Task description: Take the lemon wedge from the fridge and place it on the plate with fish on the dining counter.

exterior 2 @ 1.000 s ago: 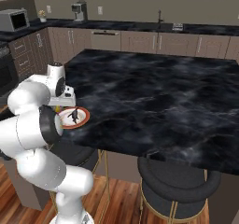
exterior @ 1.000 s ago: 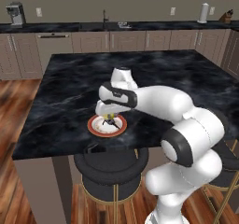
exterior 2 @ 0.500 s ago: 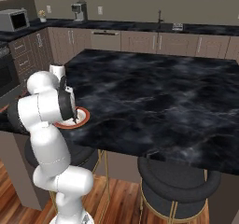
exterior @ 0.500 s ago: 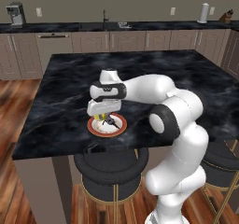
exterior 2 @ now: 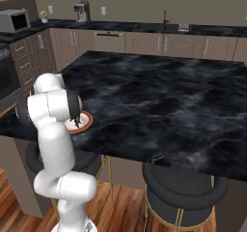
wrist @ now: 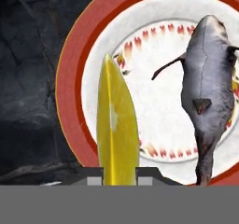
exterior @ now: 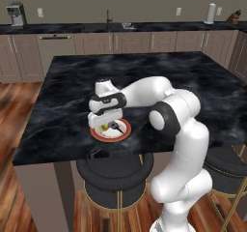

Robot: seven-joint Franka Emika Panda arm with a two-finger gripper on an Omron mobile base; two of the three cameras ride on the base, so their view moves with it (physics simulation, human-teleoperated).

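The plate with fish sits near the front left edge of the dining counter, red-rimmed with a white centre. My gripper hangs just above its left part, shut on the lemon wedge. In the hand view the lemon wedge stands upright between the fingertips, over the plate. The grey fish lies to its right. From the right base view my arm covers part of the plate. The fridge is out of view.
Round black stools stand under the counter's front edge. Wall counters with cabinets run along the back, with a coffee machine, a sink tap and a microwave.
The arm has swung round, its elbow moving forward and up. The hand has shifted slightly left and come down close over the plate, still holding the lemon wedge.
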